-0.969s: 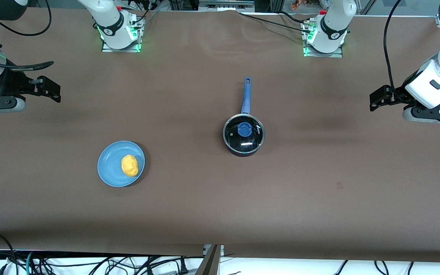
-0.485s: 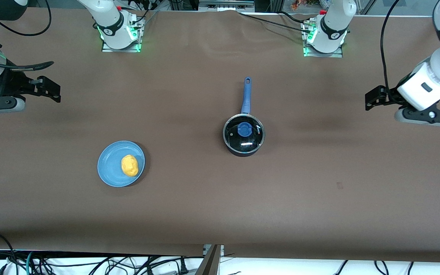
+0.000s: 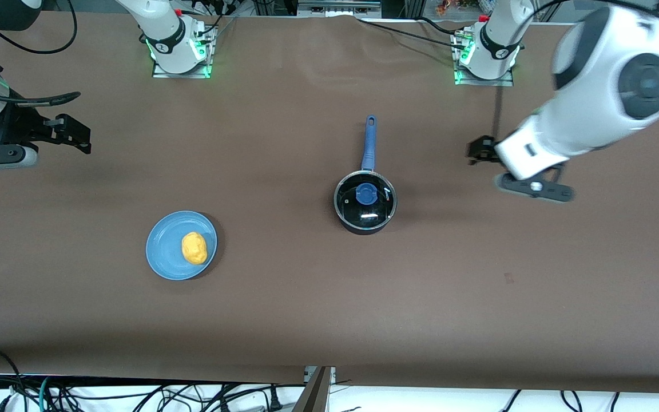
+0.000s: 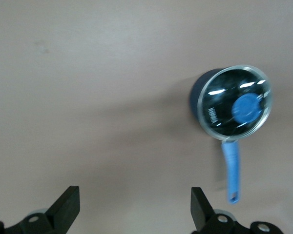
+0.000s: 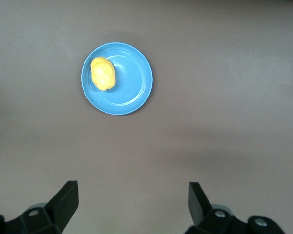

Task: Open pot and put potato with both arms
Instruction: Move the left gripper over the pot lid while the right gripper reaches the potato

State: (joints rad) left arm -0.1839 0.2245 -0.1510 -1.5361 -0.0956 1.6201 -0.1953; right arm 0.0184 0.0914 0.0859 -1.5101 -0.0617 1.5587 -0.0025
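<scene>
Table (image 3: pixel 284 320): brown, bears everything.
Left gripper (image 3: pixel 481 150): over bare table toward left arm's end; fingers (image 4: pixel 66 207) wide apart, empty.
Right gripper (image 3: pixel 75 134): waits over right arm's end; fingers (image 5: pixel 63 200) spread, empty.
Pot (image 3: pixel 365 201): mid-table, lid on.
Plate (image 3: pixel 166 252): nearer camera than pot.
Potato (image 3: pixel 194 248): on plate.

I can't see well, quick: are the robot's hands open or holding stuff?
Left hand: open, empty, over bare table beside the pot.
Right hand: open, empty.

High front cam; wrist cams downward
</scene>
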